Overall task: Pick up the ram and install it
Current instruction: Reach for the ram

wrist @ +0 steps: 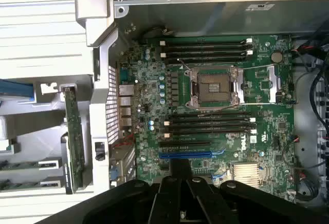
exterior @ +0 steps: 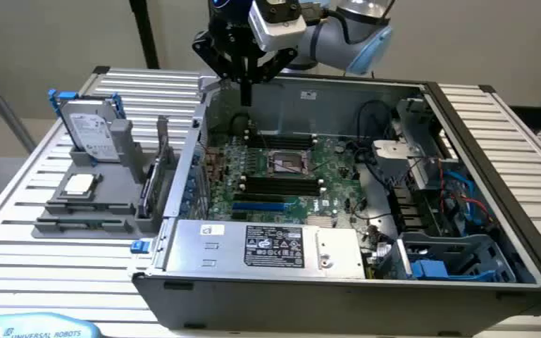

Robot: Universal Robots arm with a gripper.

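Two green ram sticks (wrist: 23, 165) lie side by side in the grey holder (exterior: 54, 229) outside the computer case; in the exterior view the ram (exterior: 81, 224) sits at the holder's front edge. My gripper (exterior: 246, 97) hangs over the back corner of the open case on the exterior view's left, well apart from the ram. Its black fingers (wrist: 180, 175) are pressed together with nothing between them. Below them lies the motherboard (wrist: 154, 106) with black memory slots (wrist: 211, 124) on both sides of the processor socket (wrist: 215, 86).
The holder also carries an upright hard drive (exterior: 92, 130), a silver processor chip (exterior: 79, 184) and a green expansion card (exterior: 163, 165) on edge against the case wall. Inside the case are a power supply (exterior: 270, 246), cables and a blue drive cage (exterior: 439, 264).
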